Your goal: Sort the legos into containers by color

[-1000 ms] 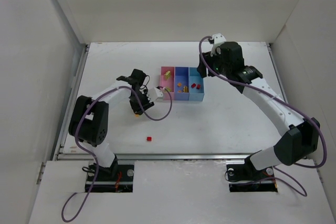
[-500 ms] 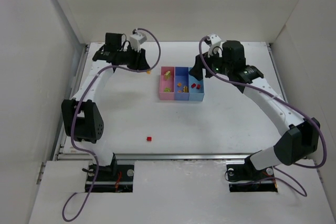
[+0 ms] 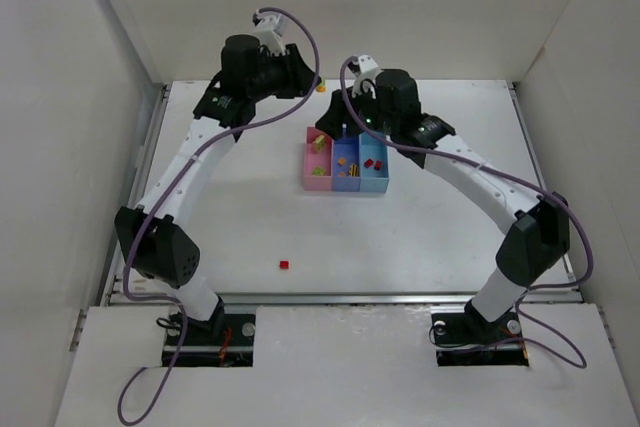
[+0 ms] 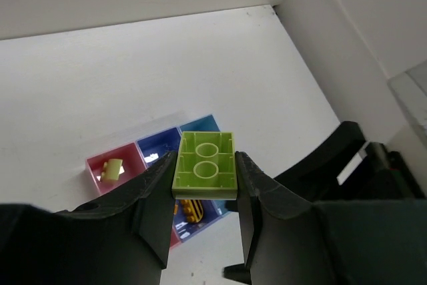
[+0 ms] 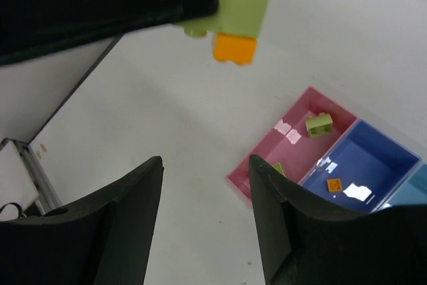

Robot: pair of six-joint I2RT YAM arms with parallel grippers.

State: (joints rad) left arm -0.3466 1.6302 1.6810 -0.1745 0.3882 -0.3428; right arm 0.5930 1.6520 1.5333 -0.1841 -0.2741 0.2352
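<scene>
A yellow-green brick (image 4: 203, 165) is gripped by its two sides in the left hand (image 4: 203, 173), whose fingers are closed against it, and it is held in the air above the table (image 3: 430, 237). From the right wrist view an orange brick (image 5: 235, 48) is seen stuck to the underside of that green one. The right hand (image 5: 207, 161) is held open and empty, its fingers spread wide, just below the carried bricks. The tray (image 3: 346, 187) is set on the far half of the table, below both hands. Two small yellow-green pieces (image 5: 319, 123) are found in the pink bin (image 5: 293, 145), orange pieces (image 3: 347, 165) in the blue bin (image 5: 373, 158), and red pieces (image 3: 372, 162) in the light blue bin (image 3: 374, 179). A single red brick (image 3: 285, 265) is left lying on the table, well apart from the tray and nearer the arm bases.
</scene>
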